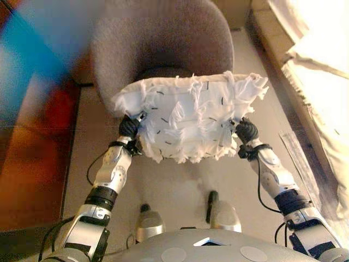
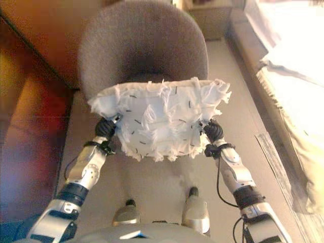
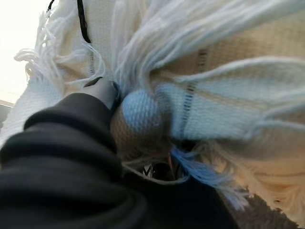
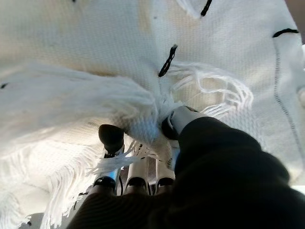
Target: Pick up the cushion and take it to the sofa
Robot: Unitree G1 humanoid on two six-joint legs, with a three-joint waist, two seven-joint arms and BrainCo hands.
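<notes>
The white fringed cushion [image 1: 191,117] sits between both hands, lifted clear in front of the grey armchair [image 1: 163,43], which stands at twelve o'clock. Your left hand [image 1: 130,126] presses in at its nine o'clock edge and your right hand [image 1: 245,130] at three o'clock. The right hand's fingers [image 4: 111,137] curl into the fabric; the left's are closed nearly shut on the cushion's edge. Expect it to be light, soft and saggy: squeeze the body, not the loose tassels, which may slip.
</notes>
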